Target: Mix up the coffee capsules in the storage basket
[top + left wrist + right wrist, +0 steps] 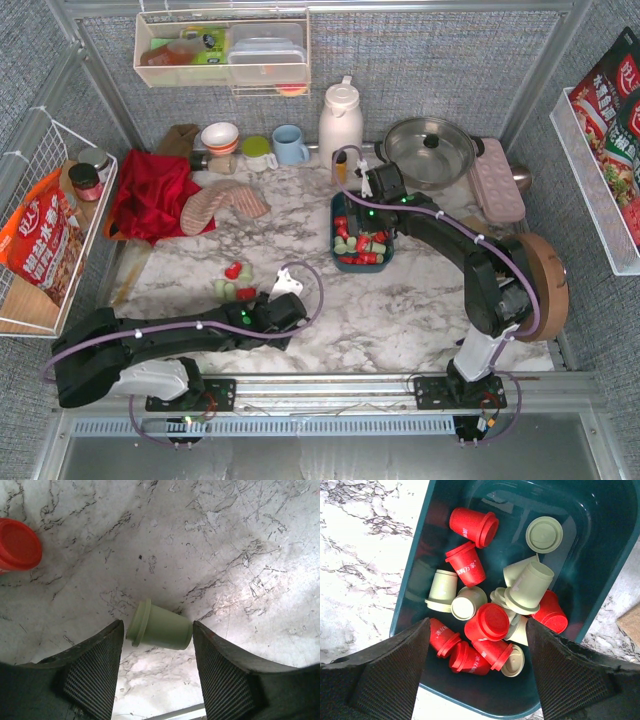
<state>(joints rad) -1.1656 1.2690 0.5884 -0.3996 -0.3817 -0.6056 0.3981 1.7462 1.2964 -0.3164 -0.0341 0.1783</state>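
On my left, the left end effector [157, 626] is low over the marble counter [225, 540]. Its two fingers [95, 665] straddle a pale green capsule [161, 630] lying on its side. The capsule's rim sits just beside the left finger and its narrow end is right at the other. I cannot tell whether it is pinched yet or only bracketed. A red capsule [17, 545] rests on the counter off to that wrist view's left, apart from the fingers. From above I see a few loose capsules [233, 282] there, red and green, near each other. Further right, the teal basket [415, 565] stands on the counter with a jumbled heap of capsules [492, 612] inside. The right end effector [477, 630] hangs over the basket's far half, spread wide and gripping nothing.
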